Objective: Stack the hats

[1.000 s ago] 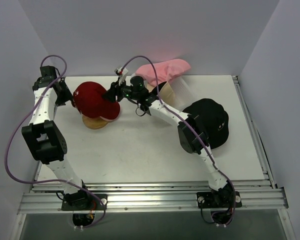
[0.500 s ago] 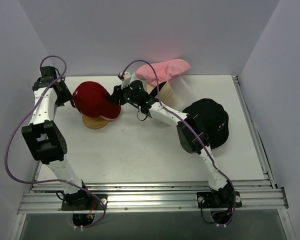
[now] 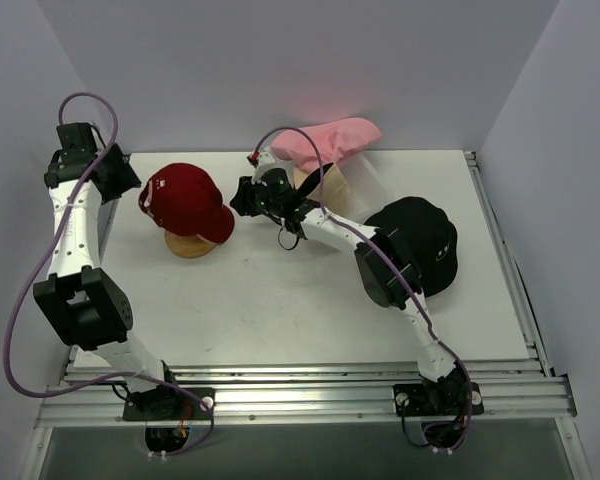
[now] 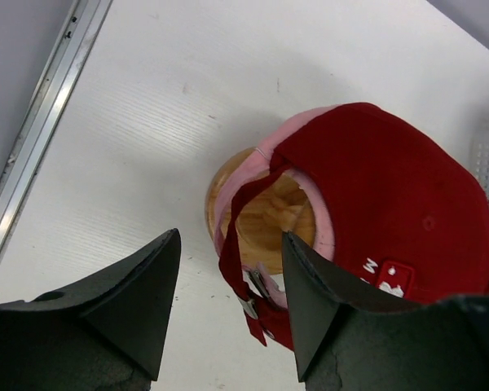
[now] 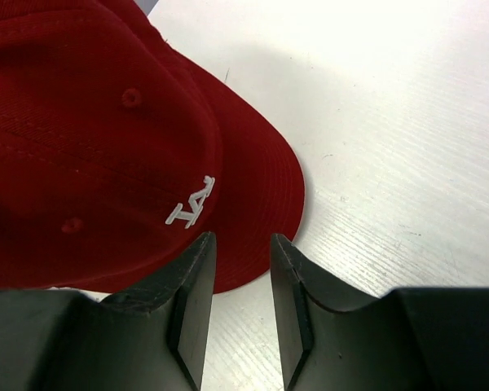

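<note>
Only pink hat [image 4: 324, 216] rim beneath red cap [image 4: 407, 195]

Two caps: red cap [image 3: 185, 200], pink cap [image 4: 324, 228]. Three more: pink bucket hat [image 3: 330, 138], black bucket hat [image 3: 425, 235], tan bucket hat [image 3: 325, 185]. One stand [image 3: 188, 246], one basket [image 3: 362, 185].

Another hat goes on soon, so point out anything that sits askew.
The red cap sits off-centre on the wooden stand: the pink cap under it pokes out on one side, and the red cap's back strap hangs loose. Nothing else stands out.
</note>
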Action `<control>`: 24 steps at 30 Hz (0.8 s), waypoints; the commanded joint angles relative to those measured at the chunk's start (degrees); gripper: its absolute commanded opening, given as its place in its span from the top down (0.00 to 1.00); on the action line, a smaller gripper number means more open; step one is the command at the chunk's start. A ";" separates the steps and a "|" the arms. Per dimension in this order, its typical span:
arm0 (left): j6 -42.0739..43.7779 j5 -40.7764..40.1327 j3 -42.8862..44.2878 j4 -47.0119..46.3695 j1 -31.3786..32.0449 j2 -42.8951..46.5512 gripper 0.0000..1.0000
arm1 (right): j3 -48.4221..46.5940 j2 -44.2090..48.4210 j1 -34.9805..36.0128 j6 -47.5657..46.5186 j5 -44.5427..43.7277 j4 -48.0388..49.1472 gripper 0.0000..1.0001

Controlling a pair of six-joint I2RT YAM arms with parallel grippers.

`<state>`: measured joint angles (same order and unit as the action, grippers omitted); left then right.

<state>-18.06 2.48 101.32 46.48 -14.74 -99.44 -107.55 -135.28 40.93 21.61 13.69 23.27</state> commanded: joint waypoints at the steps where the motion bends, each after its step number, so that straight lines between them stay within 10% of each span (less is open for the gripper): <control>1: -0.83 3.75 0.12 -0.51 -0.29 2.84 0.39 | -0.65 3.18 -0.50 2.74 -2.00 1.78 0.71; 24: -3.38 0.24 -1.65 -3.24 -1.25 -10.68 0.40 | -9.61 -10.09 1.61 8.10 1.16 2.92 0.74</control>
<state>-20.82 4.10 99.77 45.32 -15.59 -108.62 -114.65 -145.64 41.28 29.12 13.78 24.05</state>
